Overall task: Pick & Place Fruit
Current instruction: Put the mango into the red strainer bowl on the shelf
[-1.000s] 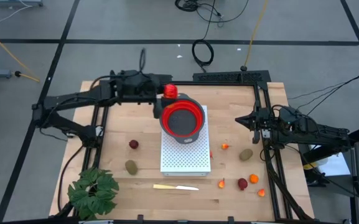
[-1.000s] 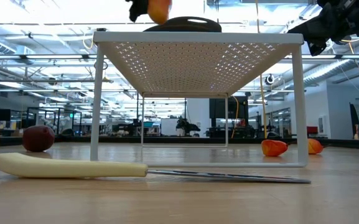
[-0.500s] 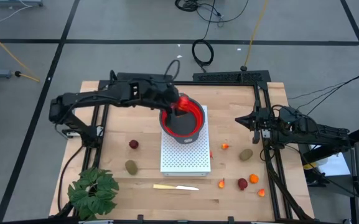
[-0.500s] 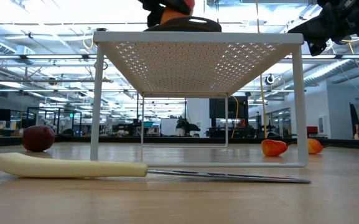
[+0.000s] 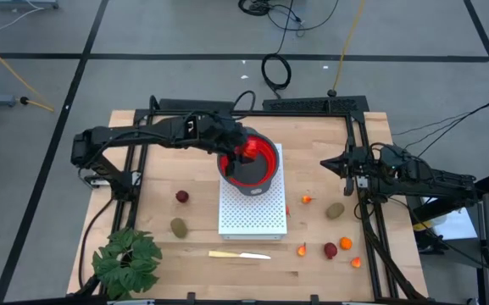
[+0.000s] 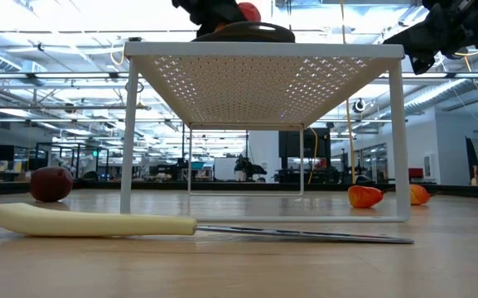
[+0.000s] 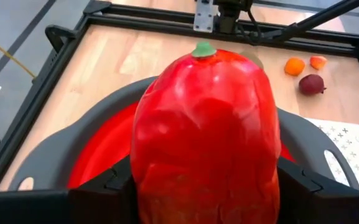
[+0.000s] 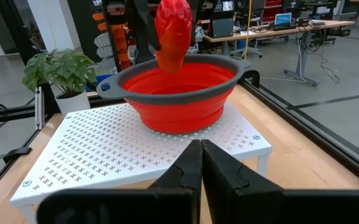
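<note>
1. Knife (image 5: 239,254) lies nr tabletop (image 5: 312,131) front edge.
2. Left hand (image 5: 244,152) grips red-orange fruit (image 7: 207,134) above red bowl (image 8: 173,93) on white rack (image 5: 252,216), tabletop centre.
3. Right hand (image 5: 324,164) closed, empty, at right edge.

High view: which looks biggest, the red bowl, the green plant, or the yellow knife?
1. Green plant.
2. Red bowl, slightly smaller, though it sits raised on the white rack, nearer the camera.
3. Yellow knife, smallest.
</note>
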You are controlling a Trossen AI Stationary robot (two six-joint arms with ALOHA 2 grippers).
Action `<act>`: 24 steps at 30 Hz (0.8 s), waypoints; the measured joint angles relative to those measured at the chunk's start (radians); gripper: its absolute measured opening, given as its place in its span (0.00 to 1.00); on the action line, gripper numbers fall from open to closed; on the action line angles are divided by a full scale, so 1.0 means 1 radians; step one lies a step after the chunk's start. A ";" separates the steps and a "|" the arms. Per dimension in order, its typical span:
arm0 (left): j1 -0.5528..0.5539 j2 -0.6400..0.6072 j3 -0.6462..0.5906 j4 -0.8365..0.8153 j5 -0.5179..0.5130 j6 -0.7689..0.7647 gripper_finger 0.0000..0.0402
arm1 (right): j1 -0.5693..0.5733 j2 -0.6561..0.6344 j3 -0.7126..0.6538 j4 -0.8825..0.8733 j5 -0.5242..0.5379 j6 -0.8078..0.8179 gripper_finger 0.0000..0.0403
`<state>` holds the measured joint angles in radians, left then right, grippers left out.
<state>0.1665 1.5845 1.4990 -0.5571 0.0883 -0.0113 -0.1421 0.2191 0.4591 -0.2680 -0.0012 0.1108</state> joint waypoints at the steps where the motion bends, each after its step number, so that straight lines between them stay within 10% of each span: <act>1: 0.000 0.000 0.000 -0.001 0.000 -0.001 0.58 | 0.000 0.000 0.000 0.000 0.000 0.000 0.01; 24: 0.000 0.000 -0.100 0.006 0.016 -0.001 0.58 | 0.000 0.000 0.000 0.001 0.000 0.000 0.01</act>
<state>0.1666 1.5848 1.3994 -0.5508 0.1040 -0.0121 -0.1421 0.2188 0.4591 -0.2668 -0.0013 0.1104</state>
